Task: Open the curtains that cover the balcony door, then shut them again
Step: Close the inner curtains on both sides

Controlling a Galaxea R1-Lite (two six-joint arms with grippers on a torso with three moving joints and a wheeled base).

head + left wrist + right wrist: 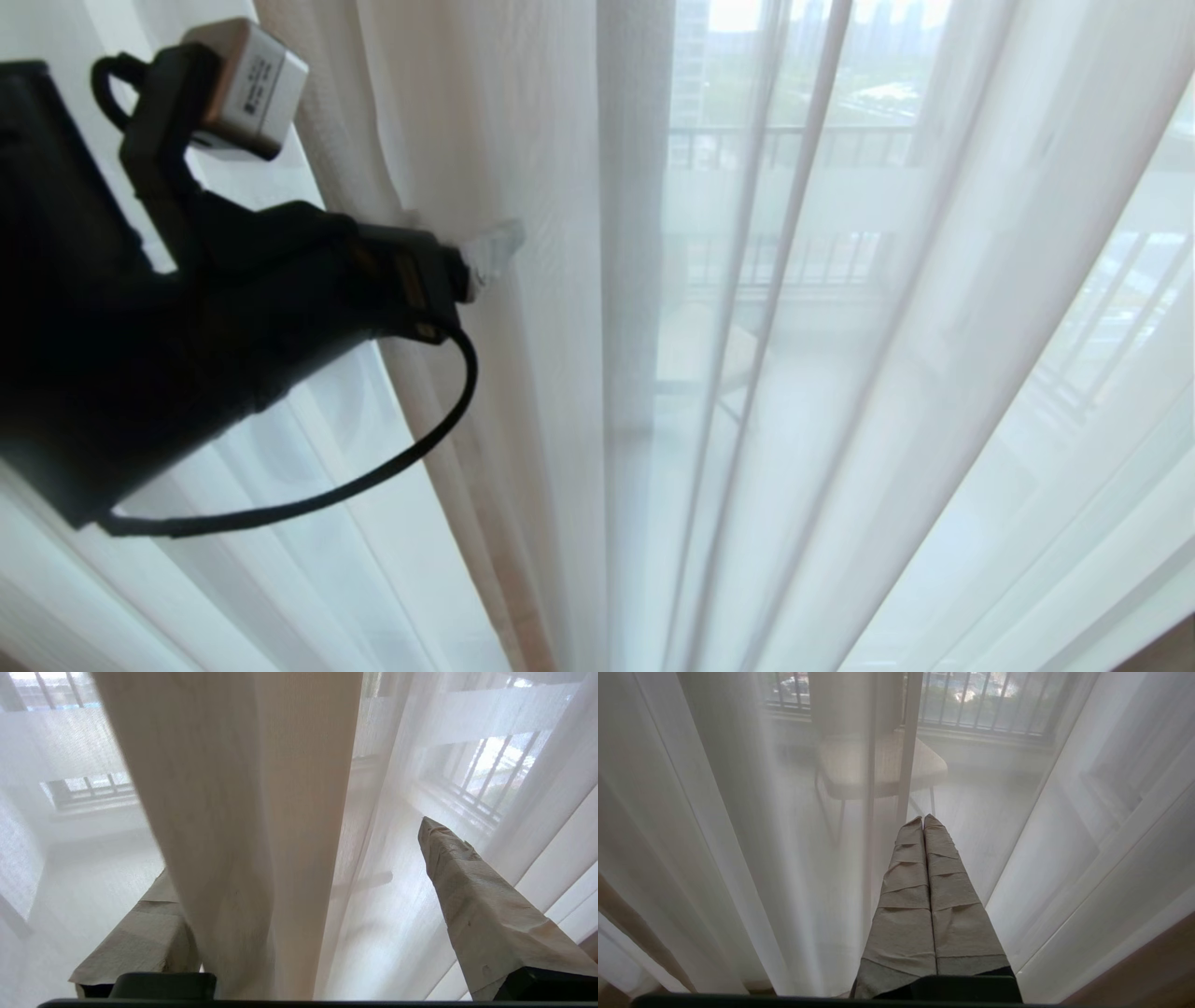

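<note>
While my left gripper [299, 896] reaches in from the left of the head view, its taped fingers [486, 914] stand wide apart, straddling a beige fold of the curtains [243, 812] without pinching it. I judge that fold is the handle for dragging. The sheer layer [840, 373] fills the frame, balcony railing [794, 140] behind. My right gripper [923, 826] idles, fingers pressed together, empty.

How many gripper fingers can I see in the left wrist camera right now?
2. One taped finger sits partly behind the hanging beige curtain fold; the other stands well apart on the fold's far side, against the sheer layer.
</note>
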